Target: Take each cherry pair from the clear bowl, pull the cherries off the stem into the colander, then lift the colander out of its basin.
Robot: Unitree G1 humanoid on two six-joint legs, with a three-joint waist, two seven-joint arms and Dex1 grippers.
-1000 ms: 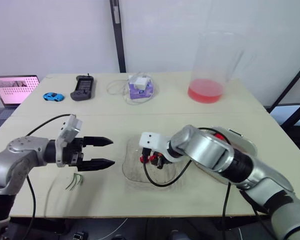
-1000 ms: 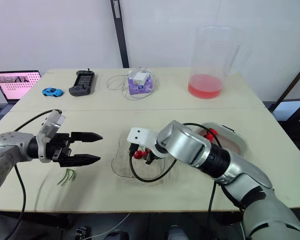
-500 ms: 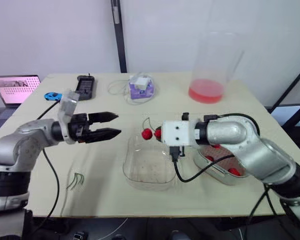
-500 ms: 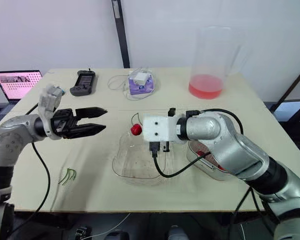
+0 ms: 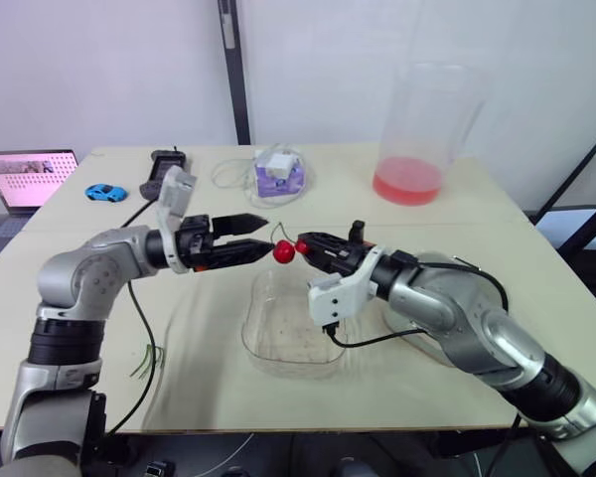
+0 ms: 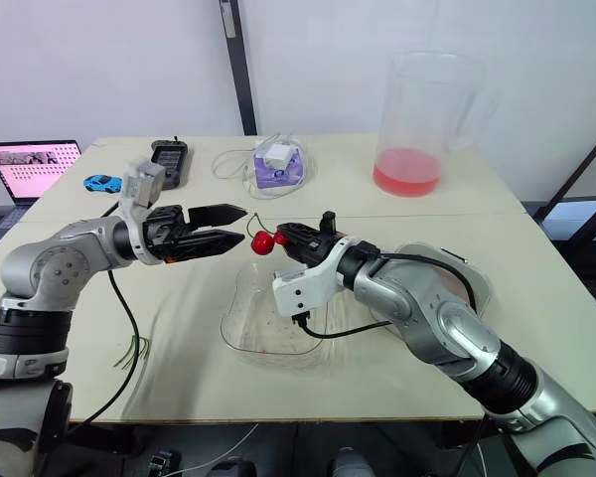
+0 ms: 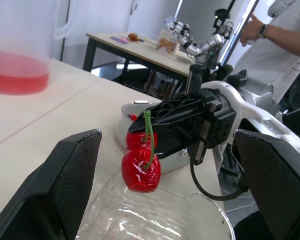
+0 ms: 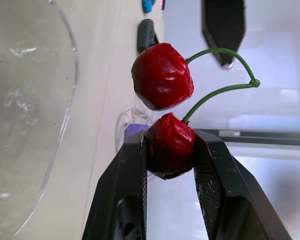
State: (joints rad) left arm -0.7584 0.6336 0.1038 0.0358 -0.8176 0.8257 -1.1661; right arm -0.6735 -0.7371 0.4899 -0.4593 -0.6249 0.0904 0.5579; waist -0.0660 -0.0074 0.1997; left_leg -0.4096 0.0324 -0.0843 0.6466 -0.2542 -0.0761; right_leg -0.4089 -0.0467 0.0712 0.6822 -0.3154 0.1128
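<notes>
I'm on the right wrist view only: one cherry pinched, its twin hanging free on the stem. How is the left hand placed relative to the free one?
Observer: The left hand is open, and its fingertips stop just short of the free cherry, about level with it.
Operator: Where over the table are we?
Observer: The right hand holds the held cherry raised near the far edge of the clear bowl.
Operator: And the colander?
Observer: The colander sits on the robot's right of the bowl, partly hidden behind the right arm, so the pair isn't over it.
</notes>
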